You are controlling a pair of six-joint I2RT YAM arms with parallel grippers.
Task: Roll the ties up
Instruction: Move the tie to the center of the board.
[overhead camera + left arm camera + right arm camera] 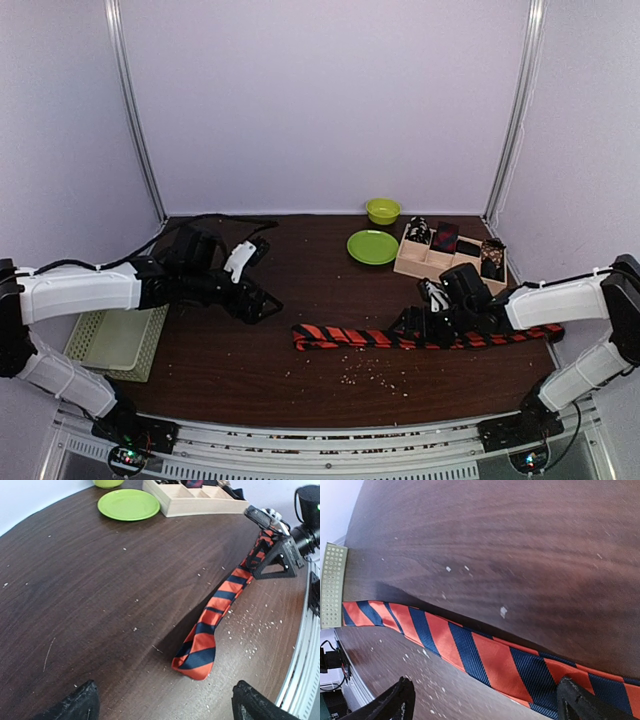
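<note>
Nearest, low in left wrist view: black fingertips (80, 705), far apart at both bottom corners. Wide open and holding nothing: left gripper (262, 302), hovering over brown table (230, 370), touching no cloth. Well out to left of left gripper, beside table's left edge: pale green basket (115, 340), lying flat. Ahead and right of left gripper, near but apart: folded end of orange-red tie (360, 337) with dark diagonal stripes. Stretched flat along table from there across to right gripper (415, 322) and on past it toward right arm. On near side of tie, between both grippers: pale crumbs (372, 376), scattered. On far side of tie, left of right gripper: green plate (372, 247), with green bowl (382, 210) just beyond it. Just beyond right gripper: wooden box (408, 266) with compartments, rolled ties (445, 237) sitting inside. Also spread wide: right gripper, low over table, one finger at each bottom corner of right wrist view, tie running slantwise across gap between them. Contact between those fingers and cloth: cannot tell.
</note>
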